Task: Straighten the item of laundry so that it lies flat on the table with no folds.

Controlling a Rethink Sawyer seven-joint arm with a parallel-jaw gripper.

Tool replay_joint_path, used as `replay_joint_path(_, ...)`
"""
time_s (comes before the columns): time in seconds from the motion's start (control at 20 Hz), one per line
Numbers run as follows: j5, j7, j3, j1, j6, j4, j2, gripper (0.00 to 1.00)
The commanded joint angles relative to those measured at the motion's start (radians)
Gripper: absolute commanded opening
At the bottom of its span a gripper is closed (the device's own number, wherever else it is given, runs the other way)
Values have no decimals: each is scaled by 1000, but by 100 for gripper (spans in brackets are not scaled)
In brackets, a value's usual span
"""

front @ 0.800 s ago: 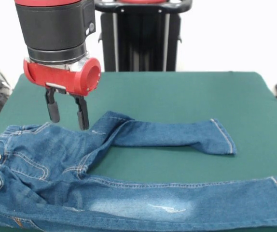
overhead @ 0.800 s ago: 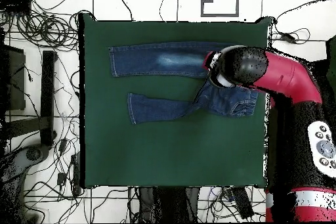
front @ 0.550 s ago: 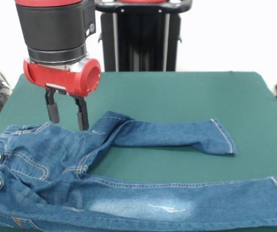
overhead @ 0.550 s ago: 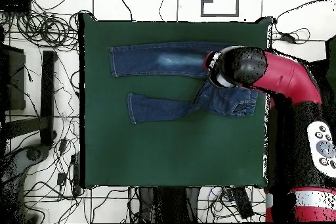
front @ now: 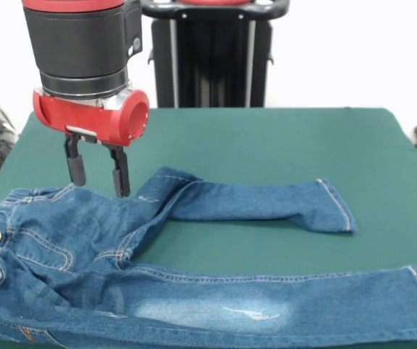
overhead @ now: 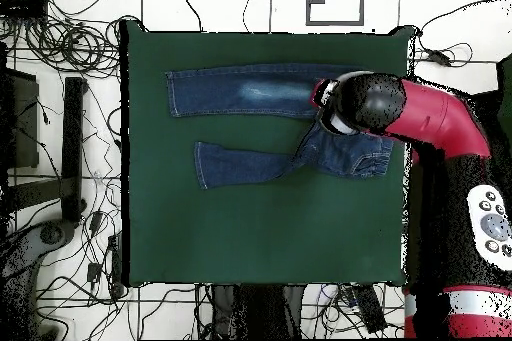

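Observation:
The blue denim jeans lie on the green table. Their waist with a metal button is at the left of the front view, and both legs stretch to the right. The far leg is shorter in view and bends where it meets the seat; the near leg has a pale faded patch. My gripper hangs open high above the jeans, fingers apart, holding nothing. From overhead, the arm covers the waist end of the jeans.
Green cloth lies bare behind and to the right of the jeans in the front view. Overhead, the jeans occupy the table's upper half. Cables litter the floor around the table.
The gripper has risen slightly and shifted a little to the left in the front view. The jeans have not moved.

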Motion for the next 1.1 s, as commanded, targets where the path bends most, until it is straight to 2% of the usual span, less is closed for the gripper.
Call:
replay_joint_path(0.05,27,184,-10,57,-96,149,12,100)
replay_joint_path(0.25,62,239,-1,43,-238,210,11,100)
replay_joint_path(0.7,83,134,4,17,-236,245,17,100)
replay_joint_path(0.9,47,47,19,-7,-241,237,54,100)
replay_joint_path(1.1,32,41,27,-23,-290,263,66,100)
